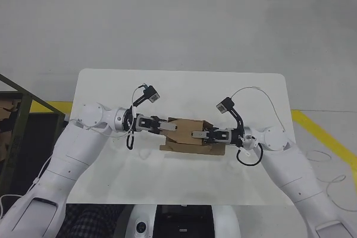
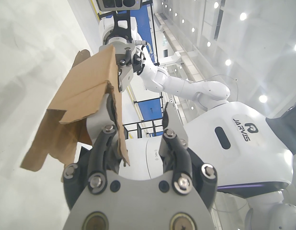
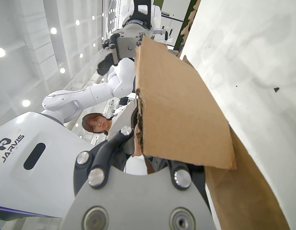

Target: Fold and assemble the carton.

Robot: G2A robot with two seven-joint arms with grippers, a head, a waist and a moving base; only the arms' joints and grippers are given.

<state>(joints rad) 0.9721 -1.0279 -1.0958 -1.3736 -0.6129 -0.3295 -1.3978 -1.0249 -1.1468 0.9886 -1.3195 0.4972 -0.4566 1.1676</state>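
Top view, carton [image 1: 187,132] mid-table [image 1: 107,89], L gripper [image 1: 168,126], R gripper [image 1: 197,135] at opp. ends.

Glossy white arms [image 1: 65,160], black cables [image 1: 131,141], silver screws [image 2: 183,182]

No lettering can be read on the carton [image 1: 187,128]. The surface [image 1: 178,89] carries no legible label, number or sign either.

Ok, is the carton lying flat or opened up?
Partly opened, not yet a box. The carton has panels meeting at an angle along a crease in the left wrist view, and its end flaps stick out unfolded.
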